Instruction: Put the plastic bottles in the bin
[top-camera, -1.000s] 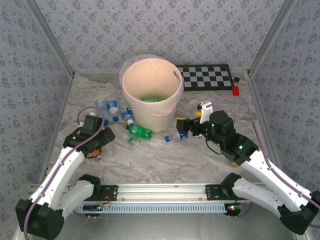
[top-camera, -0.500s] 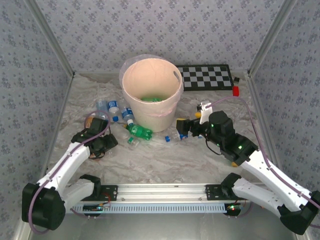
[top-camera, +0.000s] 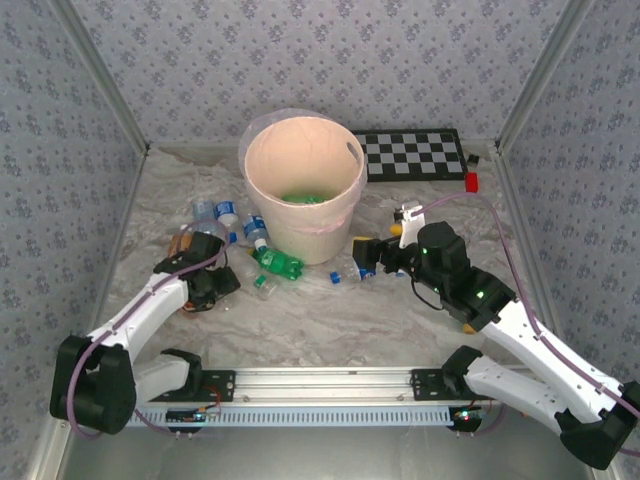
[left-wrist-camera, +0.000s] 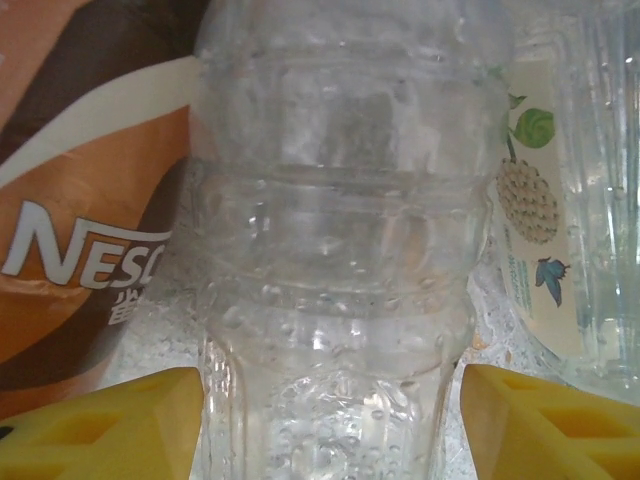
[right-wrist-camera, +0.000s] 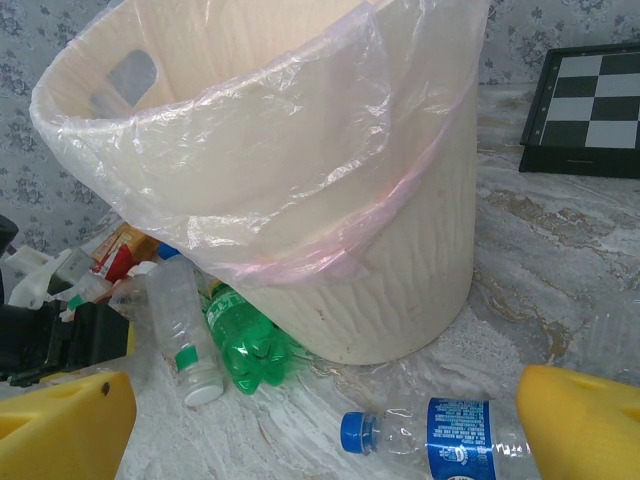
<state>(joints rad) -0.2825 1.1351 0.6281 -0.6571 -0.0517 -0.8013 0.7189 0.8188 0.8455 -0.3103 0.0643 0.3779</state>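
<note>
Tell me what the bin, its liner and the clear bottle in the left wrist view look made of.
The bin: seemingly rigid plastic, matte peach-cream, moulded handle cutout. The liner: thin translucent film, wrinkled and glossy, likely polythene. The clear bottle: transparent ribbed plastic, glossy, what look like droplets on it.

The left arm (top-camera: 140, 315) stretches low and forward, and the left tool (top-camera: 212, 284) is partly open over a clear bottle (left-wrist-camera: 330, 250), yellow fingers (left-wrist-camera: 110, 425) at both its sides. The right arm (top-camera: 530, 340) bends inward, the right tool (top-camera: 366, 254) gaping wide.
</note>
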